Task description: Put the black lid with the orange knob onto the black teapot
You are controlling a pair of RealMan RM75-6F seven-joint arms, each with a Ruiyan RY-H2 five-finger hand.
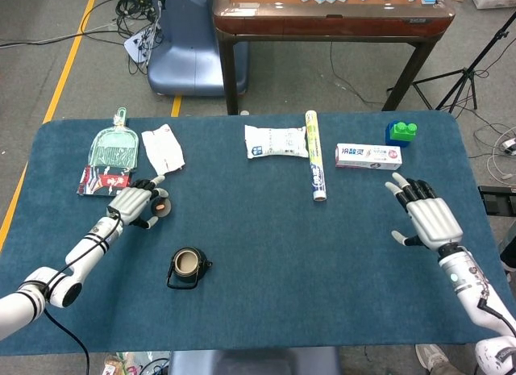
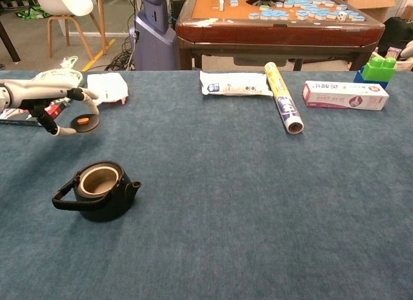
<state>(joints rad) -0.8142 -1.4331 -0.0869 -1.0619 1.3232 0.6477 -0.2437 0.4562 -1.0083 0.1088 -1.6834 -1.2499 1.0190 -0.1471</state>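
The left hand (image 1: 135, 205) reaches in from eight o'clock, forearm low over the blue table (image 1: 322, 262), fingers curled around the black lid with the orange knob (image 2: 82, 122), which it grips just above the cloth. The open black teapot (image 2: 98, 190) stands at about five o'clock of that hand, apart from it. The right hand (image 1: 427, 215) hovers at the table's three o'clock edge, released, fingers spread, holding nothing
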